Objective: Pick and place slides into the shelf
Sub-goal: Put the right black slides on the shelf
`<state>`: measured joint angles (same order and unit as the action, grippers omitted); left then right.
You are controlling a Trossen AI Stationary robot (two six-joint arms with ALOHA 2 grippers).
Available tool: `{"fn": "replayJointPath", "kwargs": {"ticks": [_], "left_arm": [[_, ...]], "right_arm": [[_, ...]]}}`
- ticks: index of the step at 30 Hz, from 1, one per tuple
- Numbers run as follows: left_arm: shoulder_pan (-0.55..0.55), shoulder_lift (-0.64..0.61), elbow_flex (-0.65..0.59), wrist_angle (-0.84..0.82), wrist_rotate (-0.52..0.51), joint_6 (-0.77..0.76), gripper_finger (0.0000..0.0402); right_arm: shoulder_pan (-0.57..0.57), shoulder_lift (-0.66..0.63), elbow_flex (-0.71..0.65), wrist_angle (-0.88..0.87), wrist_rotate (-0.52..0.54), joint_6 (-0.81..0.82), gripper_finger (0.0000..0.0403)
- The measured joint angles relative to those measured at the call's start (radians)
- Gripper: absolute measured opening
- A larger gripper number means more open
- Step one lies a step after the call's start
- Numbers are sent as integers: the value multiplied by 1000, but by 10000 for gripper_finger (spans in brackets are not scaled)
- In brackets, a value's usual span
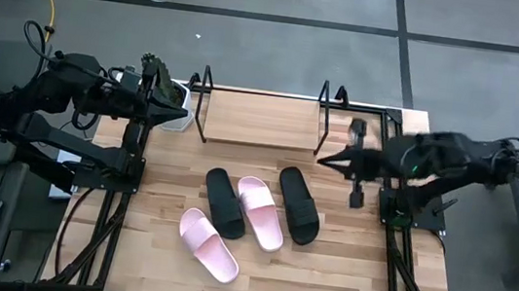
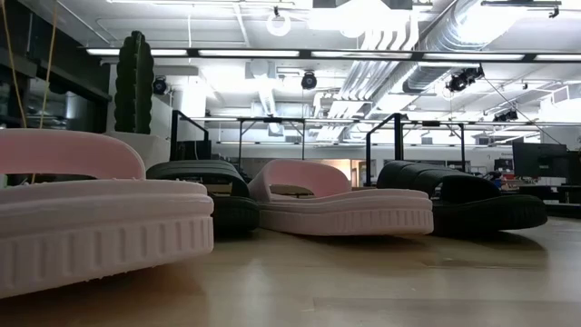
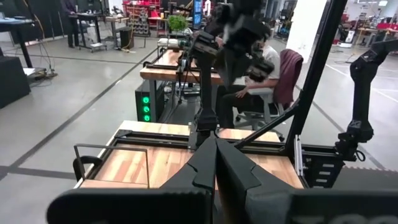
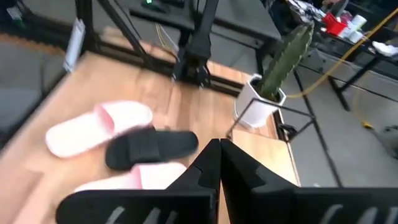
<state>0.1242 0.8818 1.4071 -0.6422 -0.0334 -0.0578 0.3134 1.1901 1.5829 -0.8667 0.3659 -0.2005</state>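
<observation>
Shelf [image 1: 263, 117] stands at the table's far edge, its wooden board bare; we find no slide on it yet. Four slides lie flat in a loose row on the table in front of it: a black slide [image 1: 225, 201], a pink slide [image 1: 261, 212] beside it, a second black slide [image 1: 299, 204], and a second pink slide [image 1: 209, 245] nearest the front edge. We judge them light, soft foam, slightly springy; the wide strap looks the best hold. Left gripper [image 1: 181, 110] hangs by the shelf's left end, jaws together, empty. Right gripper [image 1: 326, 160] hangs by the right end, jaws likewise closed on nothing.
</observation>
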Motion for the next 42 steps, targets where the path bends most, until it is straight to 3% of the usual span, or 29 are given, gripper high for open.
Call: {"fn": "replayJointPath", "kwargs": {"ticks": [6, 18, 29, 42], "left_arm": [[0, 0, 0, -10, 0, 0, 1], [0, 0, 0, -12, -1, -3, 1], [0, -1, 0, -13, -4, -3, 1], [0, -2, 0, -65, -4, -3, 1]], "right_arm": [[138, 79, 0, -83, 214, 73, 0], [288, 231, 0, -229, 367, 300, 0], [371, 408, 0, -351, 363, 512, 0], [463, 595, 0, -373, 359, 694, 0]]}}
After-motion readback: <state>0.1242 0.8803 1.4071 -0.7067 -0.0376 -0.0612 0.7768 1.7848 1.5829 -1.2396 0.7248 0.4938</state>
